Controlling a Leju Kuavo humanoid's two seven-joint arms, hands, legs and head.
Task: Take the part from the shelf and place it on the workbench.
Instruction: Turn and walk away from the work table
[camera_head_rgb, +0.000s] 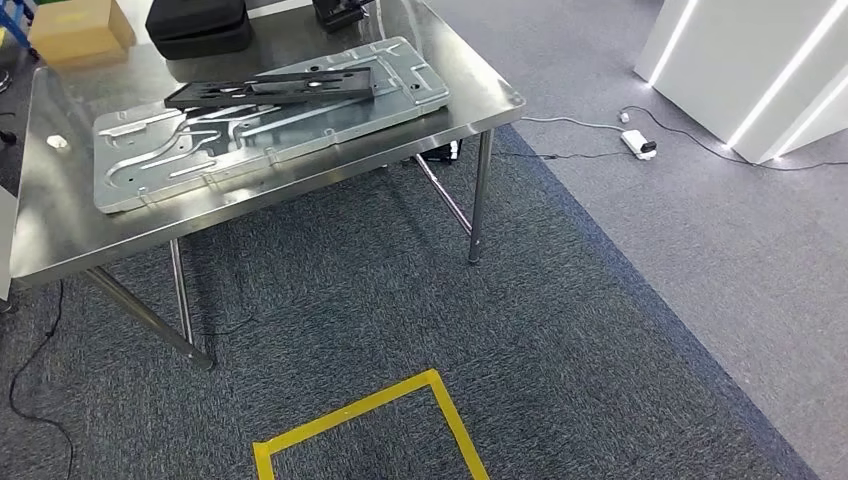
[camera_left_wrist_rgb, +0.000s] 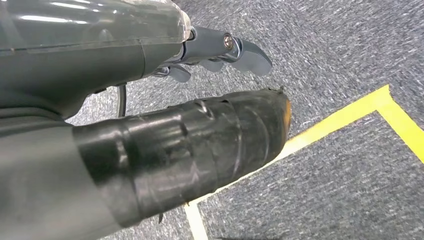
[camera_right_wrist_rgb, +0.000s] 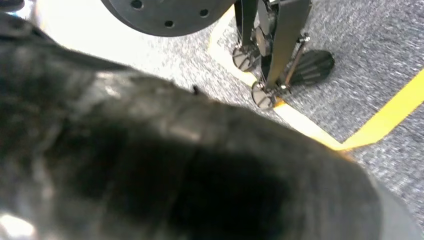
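Observation:
A flat black part (camera_head_rgb: 270, 88) lies on a large silver stamped plate (camera_head_rgb: 250, 125), which rests on the steel workbench (camera_head_rgb: 60, 235) at the upper left of the head view. My left hand (camera_left_wrist_rgb: 165, 105) hangs over the carpet. Its black taped thumb (camera_left_wrist_rgb: 200, 145) and grey fingers (camera_left_wrist_rgb: 240, 50) stand apart with nothing between them. My right hand (camera_right_wrist_rgb: 175, 165) is a dark blur close to the lens, and its fingers are hidden.
Yellow floor tape (camera_head_rgb: 445, 410) marks a square on the dark carpet before the bench. A cardboard box (camera_head_rgb: 78, 28) and a black case (camera_head_rgb: 198, 25) stand at the bench's back. A white power strip (camera_head_rgb: 640, 143) with cables lies near lit white panels (camera_head_rgb: 750, 60).

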